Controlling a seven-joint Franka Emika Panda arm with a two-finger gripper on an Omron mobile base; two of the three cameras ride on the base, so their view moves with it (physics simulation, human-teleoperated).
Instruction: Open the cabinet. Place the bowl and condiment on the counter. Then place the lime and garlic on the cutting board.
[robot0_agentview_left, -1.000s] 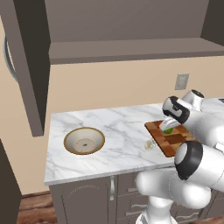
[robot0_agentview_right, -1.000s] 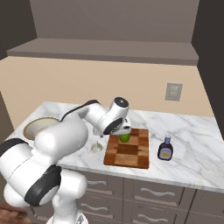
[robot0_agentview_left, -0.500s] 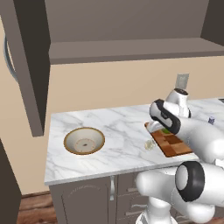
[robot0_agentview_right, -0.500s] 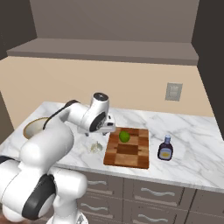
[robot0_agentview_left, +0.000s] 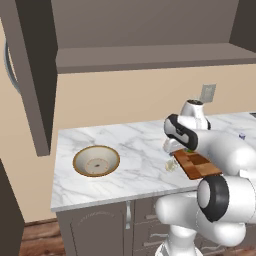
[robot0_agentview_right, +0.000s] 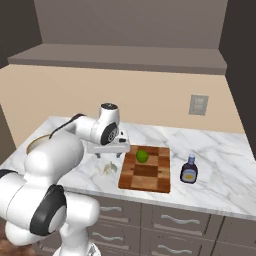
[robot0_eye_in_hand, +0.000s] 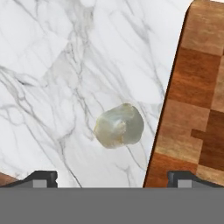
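- Hand view: the garlic lies on the white marble counter, just beside the edge of the cutting board and not on it. The two dark finger tips stand far apart at the bottom, one on each side, with nothing between them.
- Right base view: the gripper hangs over the counter just left of the cutting board, jaws spread wide and empty, with the garlic below it on the marble near the front edge.
- The lime sits on the far part of the board.
- The condiment stands upright on the counter just right of the board.
- Left base view: the bowl rests on the left part of the counter, well apart from the cutting board; the garlic lies just left of the board.
- The cabinet door stands open at the left, showing its shelf.
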